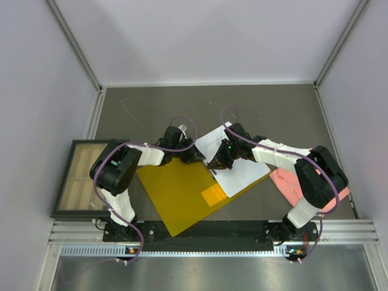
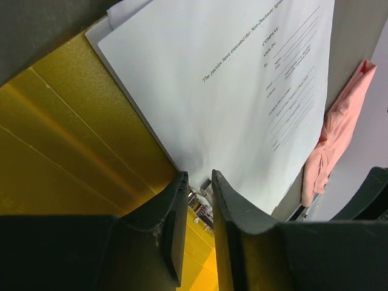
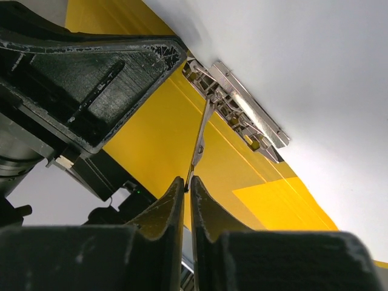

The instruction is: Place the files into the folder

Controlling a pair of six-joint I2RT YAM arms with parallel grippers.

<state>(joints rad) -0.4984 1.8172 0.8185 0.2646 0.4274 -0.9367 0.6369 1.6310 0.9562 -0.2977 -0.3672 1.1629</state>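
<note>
Right gripper [image 3: 187, 180] pinches clip lever [image 3: 199, 142]. Left gripper [image 2: 199, 176] narrow at folder [image 2: 73, 121]; grasp unclear. Files [image 2: 242, 91] cropped.

1 flat orange-yellow folder [image 1: 176, 194], there it is. White printed paper sheets [image 2: 242, 91]: 2 edges showing at the stack's corner, and whether there are more can't be told. 1 silver metal clip [image 3: 242, 112]. 1 crumpled pink cloth [image 1: 285, 182]. 1 dark-framed tray [image 1: 79, 179]. Then the left end effector [image 1: 194, 157] and the right end effector [image 1: 216, 166], so 2.

White files [image 1: 245, 174] atop open folder [image 1: 176, 193]
</note>
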